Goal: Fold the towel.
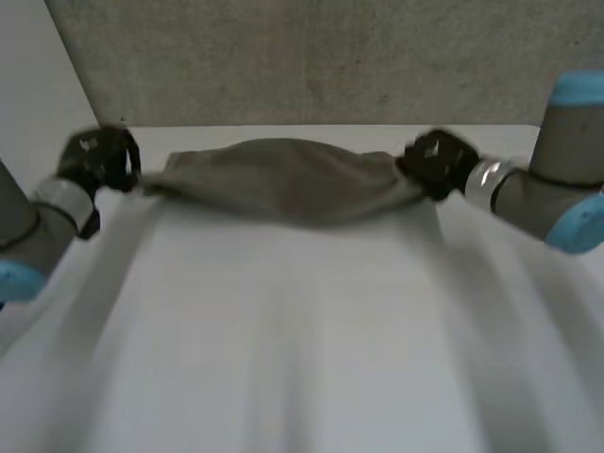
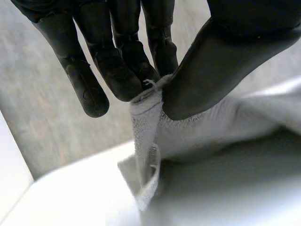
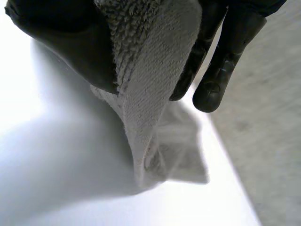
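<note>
A grey towel (image 1: 283, 179) hangs stretched between my two hands above the far part of the white table (image 1: 302, 340). My left hand (image 1: 94, 156) holds its left end. In the left wrist view the thumb and fingers (image 2: 113, 70) pinch a corner of the towel (image 2: 146, 122), which droops to the table below. My right hand (image 1: 436, 162) holds the right end. In the right wrist view its thumb (image 3: 70, 42) and fingers (image 3: 221, 61) are shut on the towel's edge (image 3: 150, 80), and the cloth hangs down onto the table.
A grey wall (image 1: 311, 57) rises just behind the table's far edge, close to both hands. My two forearms (image 1: 547, 198) reach in from the table's sides. The white tabletop stretches toward the near edge.
</note>
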`<act>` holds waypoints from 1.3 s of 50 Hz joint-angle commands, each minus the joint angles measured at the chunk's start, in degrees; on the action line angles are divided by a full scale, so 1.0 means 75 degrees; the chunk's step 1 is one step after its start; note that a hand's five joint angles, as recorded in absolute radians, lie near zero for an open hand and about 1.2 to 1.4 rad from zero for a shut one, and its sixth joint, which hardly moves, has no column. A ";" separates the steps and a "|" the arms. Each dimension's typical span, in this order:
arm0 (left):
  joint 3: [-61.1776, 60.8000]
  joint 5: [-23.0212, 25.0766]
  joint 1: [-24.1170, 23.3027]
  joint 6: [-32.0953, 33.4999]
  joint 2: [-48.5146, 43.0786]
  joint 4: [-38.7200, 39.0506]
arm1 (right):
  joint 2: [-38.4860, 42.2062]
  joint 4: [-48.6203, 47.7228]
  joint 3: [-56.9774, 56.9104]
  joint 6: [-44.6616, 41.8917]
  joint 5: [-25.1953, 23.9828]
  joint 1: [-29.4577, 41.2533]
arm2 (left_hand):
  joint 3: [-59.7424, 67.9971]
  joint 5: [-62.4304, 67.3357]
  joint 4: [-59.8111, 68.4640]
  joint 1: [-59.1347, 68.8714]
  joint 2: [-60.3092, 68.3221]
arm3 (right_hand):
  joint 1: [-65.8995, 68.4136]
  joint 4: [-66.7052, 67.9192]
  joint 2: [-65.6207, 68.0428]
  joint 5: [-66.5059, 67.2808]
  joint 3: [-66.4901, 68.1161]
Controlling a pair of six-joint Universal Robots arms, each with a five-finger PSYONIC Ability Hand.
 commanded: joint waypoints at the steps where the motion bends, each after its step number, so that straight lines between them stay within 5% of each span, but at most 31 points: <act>1: -0.1265 0.0466 0.0243 0.1439 0.0160 0.0251 | -0.0145 -0.0572 0.1440 -0.0628 0.0036 -0.0322 | 0.0058 0.0195 0.0029 0.0392 0.0072 | 0.0232 0.0192 0.0257 0.0201 0.0195; 17: -0.2624 0.1989 0.1778 0.1486 0.2808 -0.0440 | -0.3260 -0.0514 0.4192 -0.0593 -0.0444 -0.1224 | 0.0058 0.0195 0.0029 0.0392 0.0072 | 0.0210 0.0170 0.0235 0.0179 0.0173; 26: -0.3337 0.2878 0.2562 0.0316 0.4505 -0.0768 | -0.4869 0.0037 0.5145 -0.0253 -0.0867 -0.1800 | 0.0058 0.0195 0.0029 0.0392 0.0072 | 0.0098 0.0058 0.0122 0.0067 0.0061; 30: -0.3678 0.3441 0.2855 -0.0259 0.5138 -0.0757 | -0.5244 0.0761 0.5203 -0.0229 -0.1532 -0.2255 | 0.0058 0.0195 0.0029 0.0392 0.0072 | 0.0098 0.0058 0.0122 0.0067 0.0061; 38: -0.3796 0.3970 0.3043 -0.0752 0.5293 -0.0710 | -0.5104 0.1537 0.4993 -0.0300 -0.1898 -0.2468 | 0.0058 0.0195 0.0029 0.0392 0.0072 | -0.0014 -0.0054 0.0010 -0.0046 -0.0051; 52: -0.3362 0.3911 0.3067 -0.0811 0.4695 -0.0651 | -0.4181 0.1878 0.4022 -0.0066 -0.1595 -0.2386 | 0.0058 0.0195 0.0029 0.0392 0.0072 | 0.0053 0.0013 0.0077 0.0022 0.0016; 60: -0.1604 0.3513 0.1930 -0.0671 0.1871 -0.0229 | -0.1968 0.1830 0.1905 -0.0042 -0.0518 -0.1602 | 0.0058 0.0195 0.0029 0.0392 0.0072 | 0.0076 0.0035 0.0100 0.0044 0.0038; 65: 0.0699 0.2461 0.1321 0.0100 -0.0503 -0.1386 | -0.0433 0.1959 0.0124 0.0156 0.0069 -0.1390 | 0.0058 0.0195 0.0029 0.0392 0.0072 | 0.0076 0.0035 0.0100 0.0044 0.0038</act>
